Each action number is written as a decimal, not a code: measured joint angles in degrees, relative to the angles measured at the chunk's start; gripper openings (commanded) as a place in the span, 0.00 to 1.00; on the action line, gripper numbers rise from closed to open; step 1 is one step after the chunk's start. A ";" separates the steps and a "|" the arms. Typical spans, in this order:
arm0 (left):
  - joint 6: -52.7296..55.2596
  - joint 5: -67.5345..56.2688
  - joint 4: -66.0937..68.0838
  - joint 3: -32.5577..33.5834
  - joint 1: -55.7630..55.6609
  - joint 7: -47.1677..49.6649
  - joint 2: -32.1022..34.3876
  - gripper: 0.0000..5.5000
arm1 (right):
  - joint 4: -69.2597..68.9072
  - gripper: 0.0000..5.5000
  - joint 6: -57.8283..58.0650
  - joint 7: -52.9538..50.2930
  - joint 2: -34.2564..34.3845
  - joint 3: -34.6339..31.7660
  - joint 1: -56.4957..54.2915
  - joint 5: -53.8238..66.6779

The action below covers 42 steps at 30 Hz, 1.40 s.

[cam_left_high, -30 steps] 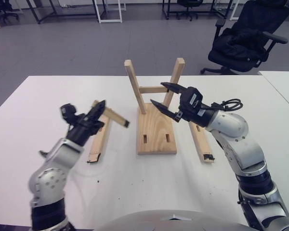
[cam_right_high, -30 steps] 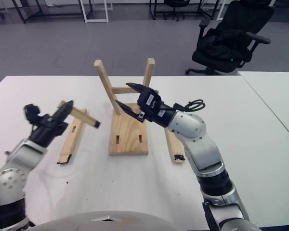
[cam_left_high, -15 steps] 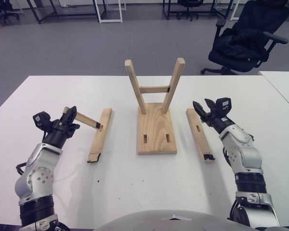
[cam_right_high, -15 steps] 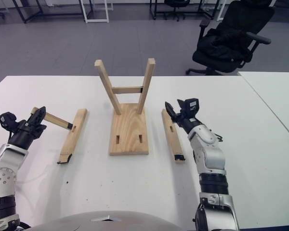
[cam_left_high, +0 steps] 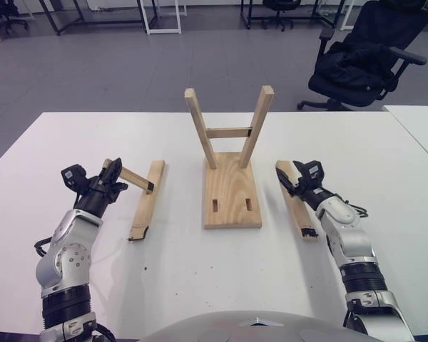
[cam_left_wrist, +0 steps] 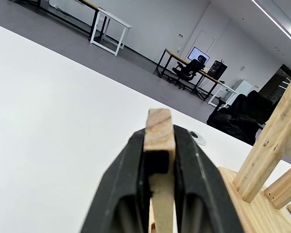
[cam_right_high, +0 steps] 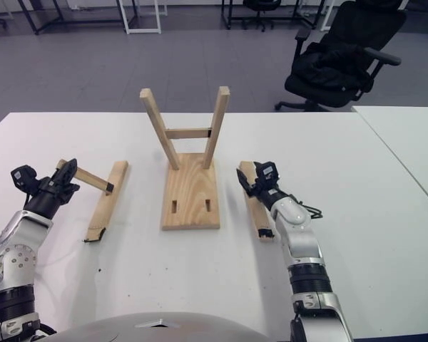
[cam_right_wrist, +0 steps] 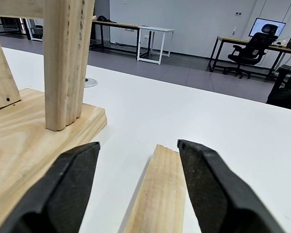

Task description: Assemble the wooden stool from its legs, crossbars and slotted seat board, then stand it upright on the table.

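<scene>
Head camera: the slotted seat board (cam_left_high: 232, 203) lies flat at mid-table (cam_left_high: 200, 278), with two upright legs (cam_left_high: 200, 128) rising splayed from its far end, joined by a crossbar (cam_left_high: 228, 132). To its left a loose left leg (cam_left_high: 146, 203) lies flat, and a second crossbar (cam_left_high: 134, 179) runs from its far part out toward the robot's left. The left gripper (cam_left_high: 111, 174) is clenched on that bar's free end. To the board's right a loose right leg (cam_left_high: 295, 203) lies flat, with the right gripper (cam_left_high: 284, 181) low over its far end. Left wrist camera: both black fingers (cam_left_wrist: 123, 194) are pressed against the sides of the second crossbar (cam_left_wrist: 159, 131), the end grain showing between them. Right wrist camera: the fingers (cam_right_wrist: 70, 189) are spread apart, one to either side of the loose right leg (cam_right_wrist: 157, 194), gripping nothing. The seat board (cam_right_wrist: 24, 131) and its legs stand just beside.
</scene>
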 measured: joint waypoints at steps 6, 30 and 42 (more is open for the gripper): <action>1.32 0.82 -5.70 1.16 2.36 3.00 0.05 0.07 | 0.13 0.54 -0.78 0.69 -0.02 0.67 0.01 -0.41; 1.07 3.44 -3.98 -0.09 1.24 3.18 -2.58 0.07 | 0.14 0.54 -2.61 1.39 -0.69 4.46 1.37 -2.89; 2.57 14.21 -8.94 -8.44 2.16 6.13 2.68 0.07 | 0.23 0.54 -3.95 1.16 -0.83 6.07 1.39 -6.56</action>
